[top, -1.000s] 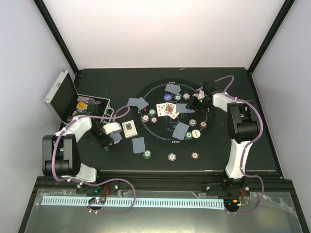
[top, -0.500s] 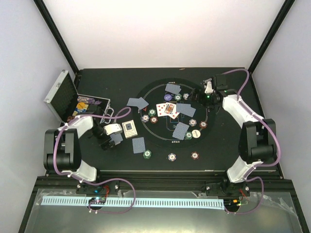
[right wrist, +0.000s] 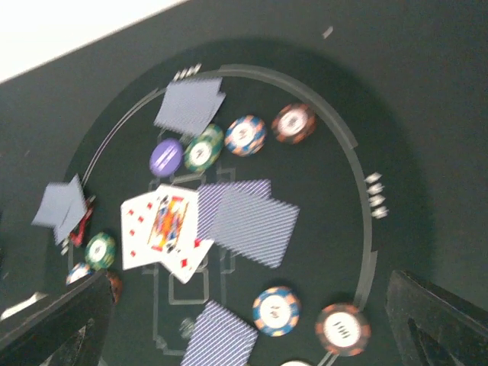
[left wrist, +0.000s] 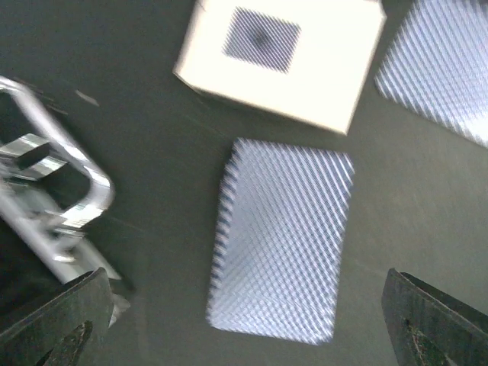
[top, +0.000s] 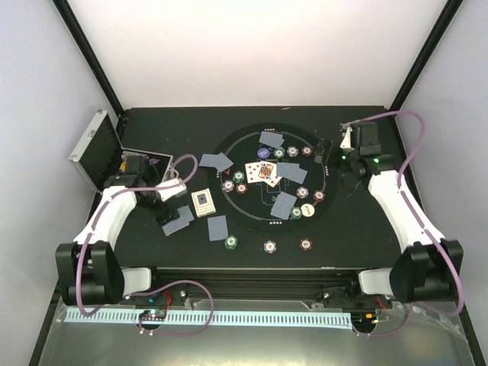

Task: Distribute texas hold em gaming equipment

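The left gripper [left wrist: 245,328] was open, its fingers spread wide and holding nothing. Directly beneath it a small stack of grey-blue-backed cards [left wrist: 282,240] lay flat on the worktop, with the case handle [left wrist: 57,191] off to one side. Just beyond the stack sat the white card box [left wrist: 282,57], and a single card [left wrist: 442,76] lay beside that. A second earlier this gripper had been low over the stack. Since then it had lifted back toward the silver case, so the stack appeared to have been released. The right gripper [right wrist: 244,324] was also open and empty. It had swung out from above the round mat [right wrist: 320,191] to beyond the mat's edge. Nearest in front of it were two striped chips [right wrist: 274,309] and a face-down card [right wrist: 221,335]. Farther on lay the face-up cards [right wrist: 164,229], then the purple button [right wrist: 166,156] and more chips. With both grippers free, each arm seemed ready for its next piece, and the deal looked well advanced.
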